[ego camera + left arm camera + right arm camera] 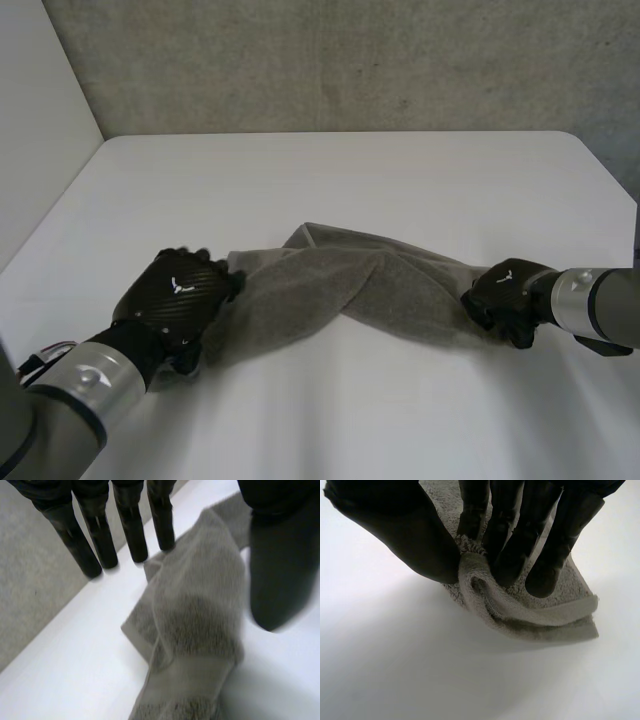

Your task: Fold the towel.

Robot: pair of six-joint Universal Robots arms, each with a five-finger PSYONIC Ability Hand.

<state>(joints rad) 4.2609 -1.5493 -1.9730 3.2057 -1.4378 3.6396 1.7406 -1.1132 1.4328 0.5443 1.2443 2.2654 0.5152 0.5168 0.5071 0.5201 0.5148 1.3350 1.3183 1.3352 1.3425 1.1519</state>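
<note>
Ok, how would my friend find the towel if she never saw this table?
Look at the white table. A twisted grey towel lies stretched from the left hand to the right hand, which pinches its end. It is the only soft, fuzzy thing there.

plain white counter with rounded far corners, backed by a rough grey concrete-looking wall on the far side. smooth white panel runs along the left. soft, even light all over.

The left hand hides the left end of the towel, and the right hand covers its right end. The left thumb is blurred.
</note>
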